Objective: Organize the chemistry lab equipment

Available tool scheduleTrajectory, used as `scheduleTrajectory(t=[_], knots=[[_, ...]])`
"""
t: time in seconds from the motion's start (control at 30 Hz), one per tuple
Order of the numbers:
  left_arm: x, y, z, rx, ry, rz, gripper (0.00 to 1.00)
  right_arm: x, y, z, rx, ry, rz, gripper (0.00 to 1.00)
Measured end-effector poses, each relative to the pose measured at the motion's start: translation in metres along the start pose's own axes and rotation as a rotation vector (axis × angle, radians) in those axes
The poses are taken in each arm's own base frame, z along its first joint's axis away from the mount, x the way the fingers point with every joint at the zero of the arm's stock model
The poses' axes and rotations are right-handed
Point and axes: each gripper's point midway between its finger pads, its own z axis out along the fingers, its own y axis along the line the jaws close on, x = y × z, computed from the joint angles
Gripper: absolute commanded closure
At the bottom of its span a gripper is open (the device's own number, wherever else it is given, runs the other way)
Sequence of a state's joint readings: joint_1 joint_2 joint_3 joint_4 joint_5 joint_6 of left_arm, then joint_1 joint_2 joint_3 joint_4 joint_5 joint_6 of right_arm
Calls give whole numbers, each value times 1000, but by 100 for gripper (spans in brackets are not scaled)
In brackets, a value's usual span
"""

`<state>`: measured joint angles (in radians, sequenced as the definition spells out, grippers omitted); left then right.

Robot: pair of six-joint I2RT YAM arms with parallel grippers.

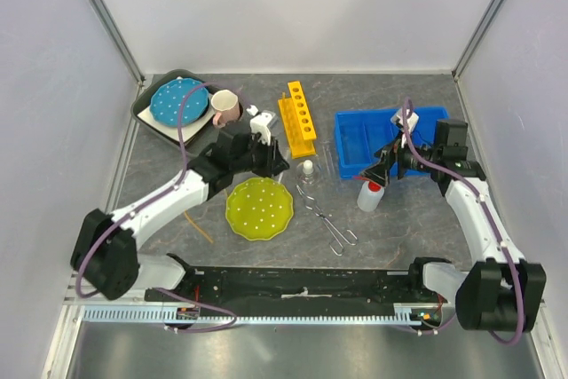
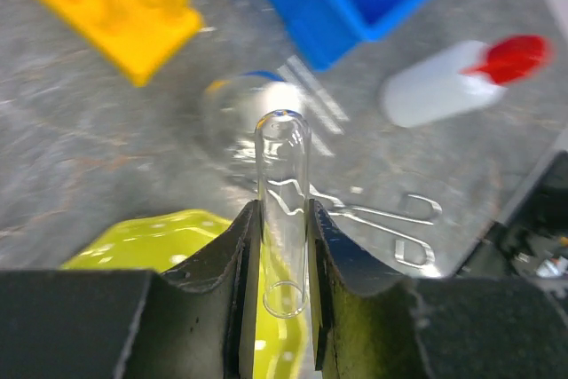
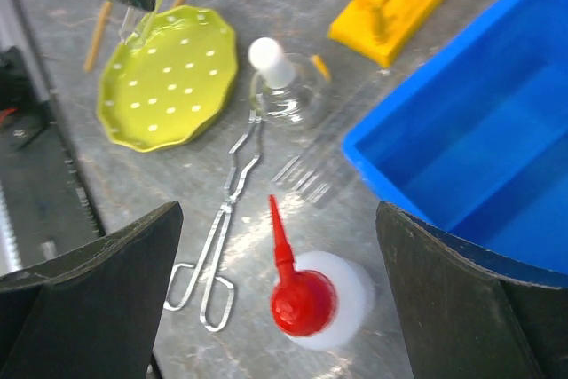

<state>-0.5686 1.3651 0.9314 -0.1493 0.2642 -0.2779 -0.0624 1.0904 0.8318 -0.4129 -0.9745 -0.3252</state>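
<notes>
Pinched in the narrowly open left tool [image 2: 284, 255], one thin clear tube [image 2: 282, 184] is held in the air just left of the yellow rack [image 1: 298, 118], its long axis running straight out from the tool, rounded end outward. The right tool [image 3: 280, 272] gapes wide and empty, right of the rack, above the squeeze bottle [image 3: 324, 303]. The rack holes look empty, and the flask [image 3: 288, 95] and tongs [image 3: 222, 219] lie loose before it: mostly undone, I judge.

The white left arm [image 1: 164, 201] with black joints reaches forward toward the middle. Its black left gripper [image 2: 282, 219] pinches a thin clear glass tube [image 2: 282, 175], which stands straight between the two fingers. The white right arm [image 1: 475, 206] bends inward. Its black right gripper [image 3: 277, 219] is spread wide and holds nothing.
</notes>
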Motion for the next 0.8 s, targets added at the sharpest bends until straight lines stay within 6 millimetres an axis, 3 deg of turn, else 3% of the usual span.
scheduleTrajectory(t=[0.17, 0.27, 0.37, 0.5, 0.67, 0.8], knots=[[2, -76, -25, 208, -116, 38, 84, 8, 25, 23, -181, 99, 138, 4], [7, -109, -38, 299, -158, 48, 84, -11, 52, 38, -291, 151, 155, 4], [11, -129, -44, 339, -174, 50, 84, -29, 76, 46, -354, 169, 188, 5], [13, -145, -46, 356, -189, 53, 84, -41, 105, 54, -403, 194, 261, 6], [15, -145, -46, 334, -201, 35, 84, -41, 136, 61, -457, 239, 315, 12], [17, -140, -43, 307, -203, 20, 84, -44, 142, 64, -464, 242, 340, 18]])
